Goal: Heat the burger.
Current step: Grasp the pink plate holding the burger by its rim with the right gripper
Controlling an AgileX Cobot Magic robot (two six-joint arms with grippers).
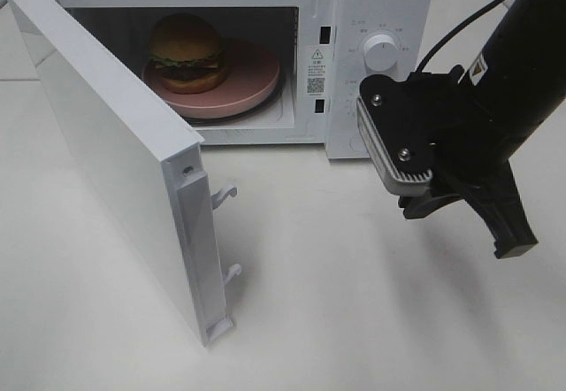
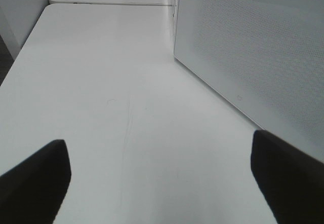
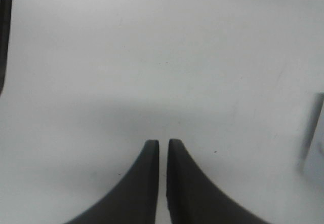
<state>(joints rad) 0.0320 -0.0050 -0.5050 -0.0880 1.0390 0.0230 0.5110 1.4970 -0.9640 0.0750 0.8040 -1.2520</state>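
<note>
**A:** From the high camera, where is the round burger with the glossy brown bun, green lettuce frill and dark patty [image 1: 186,50]?

**B:** Inside the white microwave oven [image 1: 380,19]. It sits on the flat pink round plate [image 1: 255,80], toward the plate's left side. The white oven door [image 1: 106,143] is swung wide open to the left, and 2 white latch hooks [image 1: 226,193] show on its free edge.

**A:** And the arms?

**B:** Only 1 shows there. The black right hand [image 1: 511,242] hangs over the white desk [image 1: 354,320], in front of the oven's right part. It is near the round white dial [image 1: 380,52] and well apart from the burger. From this angle I cannot tell how its fingers stand.

**A:** What about the left wrist camera?

**B:** The left hand [image 2: 159,148] is spread wide. Its 2 dark fingers [image 2: 35,183] stand far apart with bare desk between them, pinching nothing. Beyond them, a pale panel with a fine dotted pattern [image 2: 253,46] stands on the desk. I cannot tell which face of the oven it is.

**A:** And the right wrist camera?

**B:** The right hand's 2 dark fingertips [image 3: 149,153] are pressed almost together, with only a thin slit between them and nothing caught in it. Plain white desk lies beneath.
</note>
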